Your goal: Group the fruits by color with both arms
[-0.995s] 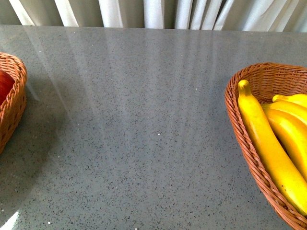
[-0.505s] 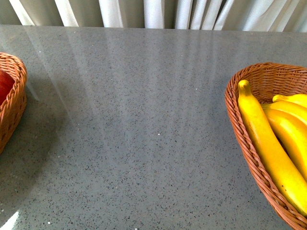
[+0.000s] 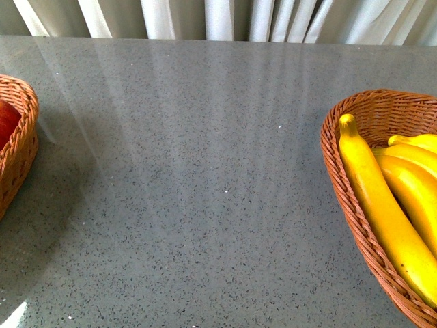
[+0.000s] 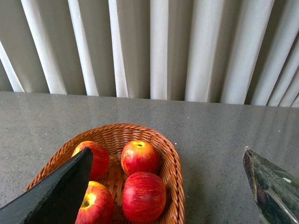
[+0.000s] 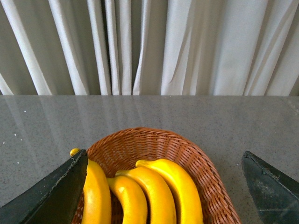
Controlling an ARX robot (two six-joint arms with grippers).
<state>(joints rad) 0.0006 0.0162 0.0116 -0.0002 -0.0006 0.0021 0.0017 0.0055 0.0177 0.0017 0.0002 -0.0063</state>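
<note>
Four round, streaked red apples (image 4: 140,156) sit in a woven wicker basket (image 4: 174,170) at 9 o'clock; glossy curved bananas (image 3: 382,212) fill the right wicker basket (image 3: 341,184) at 3 o'clock. Speckled grey stone table (image 3: 191,171) lies between. Left gripper (image 4: 166,186) and right gripper (image 5: 163,186) both hang with fingers spread, holding nothing.

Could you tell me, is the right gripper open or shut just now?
Open. In the right wrist view, the right gripper has its jaws spread wide apart, empty, with the bananas lying in their basket between them.

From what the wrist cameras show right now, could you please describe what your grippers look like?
Only the finger tips show. The left gripper has one matte black wedge-shaped finger and one glossy, reflective one. The right gripper has two dark, pointed wedges. No cables or markings are visible.
</note>
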